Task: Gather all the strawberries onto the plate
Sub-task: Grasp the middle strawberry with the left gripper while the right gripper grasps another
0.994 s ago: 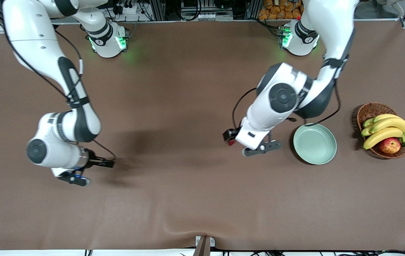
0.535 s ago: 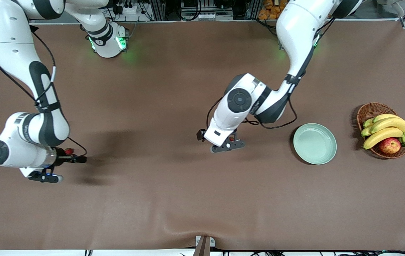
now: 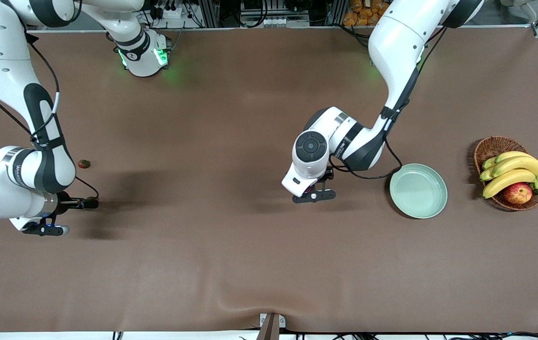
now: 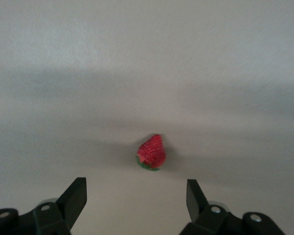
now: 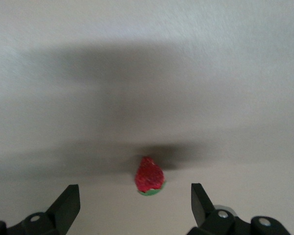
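A strawberry point(image 4: 152, 152) lies on the brown table just ahead of my left gripper point(image 4: 134, 197), whose fingers stand open on either side of it without touching. That left gripper point(image 3: 315, 194) hangs low over the table beside the mint-green plate point(image 3: 418, 191), which holds nothing. My right gripper point(image 5: 134, 203) is open too, with another strawberry point(image 5: 149, 177) lying just ahead, between its fingers. The right gripper point(image 3: 45, 230) is over the table at the right arm's end. One more strawberry point(image 3: 84, 164) lies in the open beside the right forearm. The hands hide the other two in the front view.
A brown wicker basket point(image 3: 491, 146) with bananas point(image 3: 514, 172) and an apple point(image 3: 517, 193) stands at the left arm's end, beside the plate. The brown cloth has a wrinkle near the front edge point(image 3: 245, 302).
The right arm swung toward its end of the table, uncovering a strawberry beside it. The left gripper moved down toward the table.
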